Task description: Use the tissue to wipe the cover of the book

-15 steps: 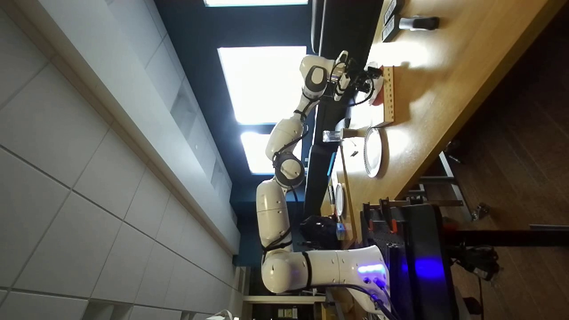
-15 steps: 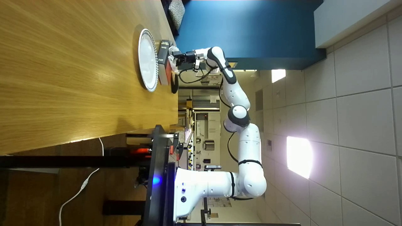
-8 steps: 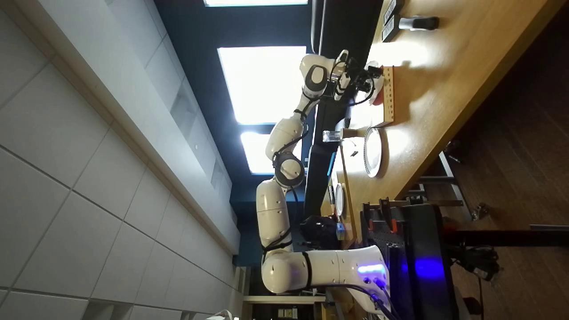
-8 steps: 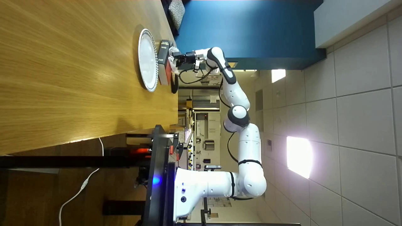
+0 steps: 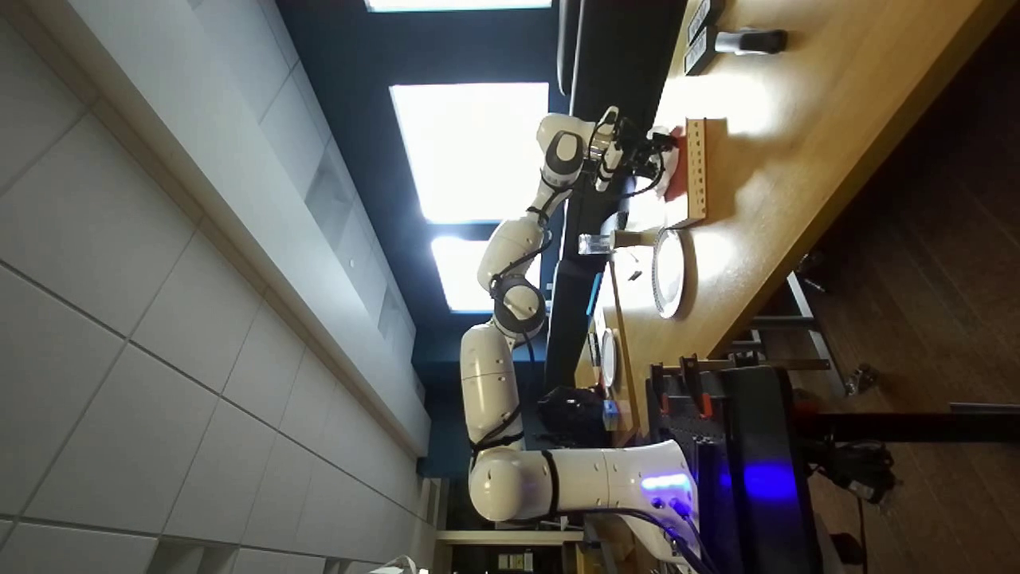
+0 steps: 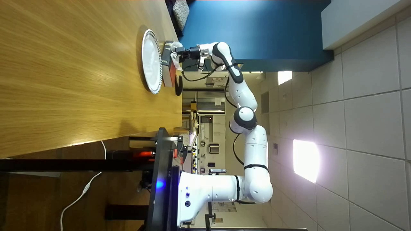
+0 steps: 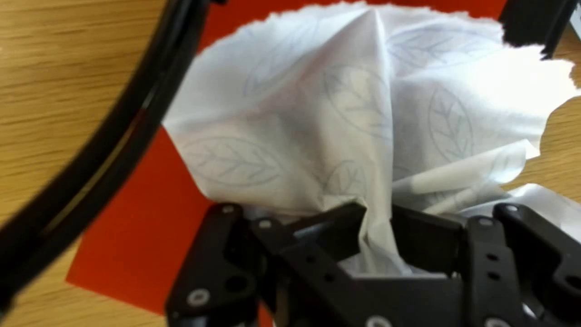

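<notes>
A thick book with a red cover (image 7: 145, 218) lies flat on the wooden table; its spine (image 6: 167, 54) looks dark in an exterior view. White tissue (image 7: 281, 150) with a leaf pattern fans out over that cover and hides much of it. In the wrist view my gripper (image 7: 379, 222) is shut on a pinched fold of the tissue, with the loose part spreading ahead of the fingers. Both exterior views show the gripper (image 5: 663, 143) just above the book, the tissue (image 6: 176, 62) between them. How firmly it presses on the cover I cannot tell.
A white plate (image 6: 151, 61) stands close beside the book. Near it an exterior view shows a tan cup-like thing (image 5: 633, 239) with something clear on top. Farther along the table are dark boxes (image 5: 700, 52) and a small grey-black tool (image 5: 749, 41). A black cable (image 7: 104, 150) crosses the wrist view.
Over the last half second my gripper and the tissue have shifted a short way across the book, baring more red cover in an exterior view. The grip looks the same; book and plate stayed put.
</notes>
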Controlling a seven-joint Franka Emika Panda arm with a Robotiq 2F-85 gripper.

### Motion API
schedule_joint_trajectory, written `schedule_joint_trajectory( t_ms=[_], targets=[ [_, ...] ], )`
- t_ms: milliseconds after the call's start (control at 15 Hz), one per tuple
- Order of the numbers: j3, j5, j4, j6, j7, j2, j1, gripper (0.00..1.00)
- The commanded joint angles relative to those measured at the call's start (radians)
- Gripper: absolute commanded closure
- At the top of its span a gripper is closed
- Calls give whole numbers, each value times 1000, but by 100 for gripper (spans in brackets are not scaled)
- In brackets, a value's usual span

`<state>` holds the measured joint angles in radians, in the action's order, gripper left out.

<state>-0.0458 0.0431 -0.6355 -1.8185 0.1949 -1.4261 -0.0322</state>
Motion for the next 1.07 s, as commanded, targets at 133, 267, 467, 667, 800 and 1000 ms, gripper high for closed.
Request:
schedule_joint_trajectory(
  t_ms=[133,267,467,667,800,1000],
  targets=[
    [-1,13,-14,33,-2,23,36,100],
    [3,18,-24,26,-18,23,63,100],
    [3,23,-36,19,-30,26,103,100],
    [-2,25,-64,13,-19,36,123,100],
    [-7,23,-92,10,-8,49,117,100],
    [-11,15,-124,5,13,71,96,100]
  ],
)
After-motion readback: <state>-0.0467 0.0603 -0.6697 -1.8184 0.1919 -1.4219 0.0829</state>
